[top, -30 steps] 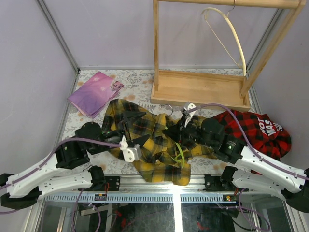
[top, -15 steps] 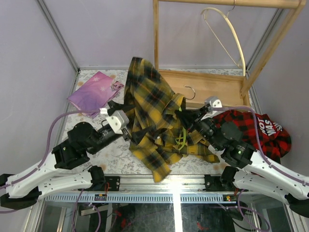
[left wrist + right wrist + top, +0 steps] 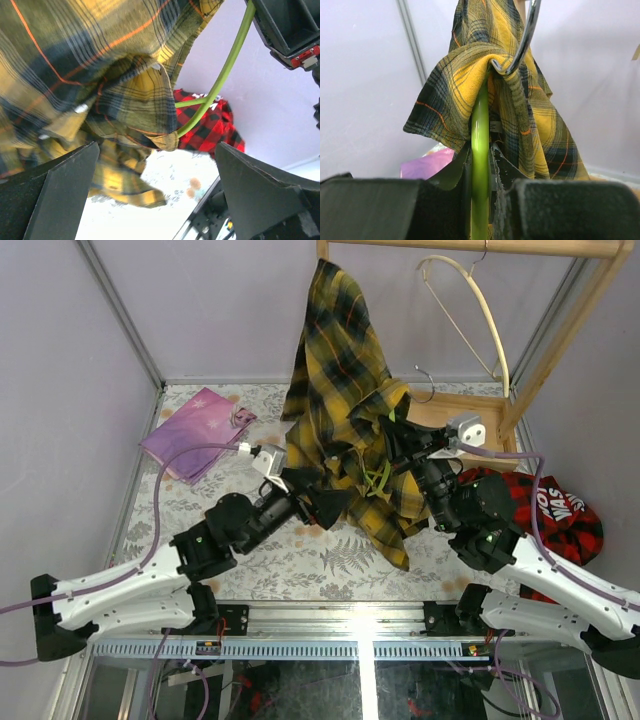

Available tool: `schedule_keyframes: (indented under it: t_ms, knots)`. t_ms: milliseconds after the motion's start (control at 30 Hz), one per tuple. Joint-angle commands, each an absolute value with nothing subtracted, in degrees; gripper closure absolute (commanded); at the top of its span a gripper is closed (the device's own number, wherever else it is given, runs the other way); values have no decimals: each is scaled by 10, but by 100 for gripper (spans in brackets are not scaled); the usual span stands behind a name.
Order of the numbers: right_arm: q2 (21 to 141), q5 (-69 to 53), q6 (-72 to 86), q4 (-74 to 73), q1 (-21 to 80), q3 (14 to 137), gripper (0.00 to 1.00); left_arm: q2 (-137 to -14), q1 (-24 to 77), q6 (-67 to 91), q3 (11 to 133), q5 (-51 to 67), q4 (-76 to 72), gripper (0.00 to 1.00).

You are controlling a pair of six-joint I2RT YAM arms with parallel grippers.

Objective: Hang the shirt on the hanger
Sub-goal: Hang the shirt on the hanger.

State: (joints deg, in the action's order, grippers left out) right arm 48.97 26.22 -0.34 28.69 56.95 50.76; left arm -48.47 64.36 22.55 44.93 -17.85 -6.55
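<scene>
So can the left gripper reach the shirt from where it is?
Probably yes: the left gripper is open, and the shirt hangs just ahead of its fingers with nothing in between.

Top cam: high, behind the arm bases (image 3: 205, 608), looks down and forward over the whole table (image 3: 340, 565). Left wrist: close, angled up under the shirt (image 3: 75, 60). Right wrist: tighter, sighting up along the hanger (image 3: 480, 165). All three share the shirt.

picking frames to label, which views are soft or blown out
Top external: evenly lit, sharp on the yellow-and-black plaid flannel shirt. Left wrist: left pincer's black fingers soft, floral table washed out. Right wrist: thin pale green hanger and right pincer's black fingers blur up close.
</scene>
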Motion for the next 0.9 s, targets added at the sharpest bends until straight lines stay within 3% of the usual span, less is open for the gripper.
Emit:
schedule_keyframes:
  t_ms: [0,167,467,733,867]
  knots:
    - [496,294,-37,436,570,563,100,-527,645,317,478,-212,-191,1]
    - [500,306,-24,446,571,541,100,-561,645,369,479,-221,-211,16]
    - [509,305,-7,444,570,533,100,-621,645,340,500,-272,-197,35]
    - [518,299,3,442,571,533,100,-657,645,309,524,-294,-166,67]
    - [518,300,6,435,570,535,100,-655,645,313,517,-302,-137,72]
